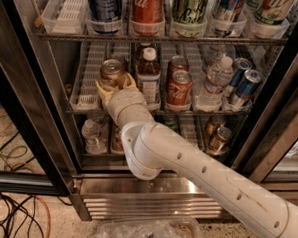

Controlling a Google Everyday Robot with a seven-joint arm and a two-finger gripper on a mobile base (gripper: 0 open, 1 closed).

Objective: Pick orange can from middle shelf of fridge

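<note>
The orange can (112, 70), copper-coloured with a silver top, is held just above the front of the middle shelf (88, 76) of the open fridge (149, 203), in the second lane from the left. My gripper (114, 84) reaches in from below right. Its cream fingers (101, 90) hug the can's lower half on both sides, and the can is lifted slightly off the shelf. The white arm hides the shelf edge below the can.
A brown bottle (148, 79) stands just right of the can, then two red Coca-Cola cans (179, 85), a water bottle (216, 82) and blue-and-silver cans (244, 85). Tall cans fill the shelf above (147, 11). The black door frame (24, 109) is at left, with cables (14, 214) on the floor.
</note>
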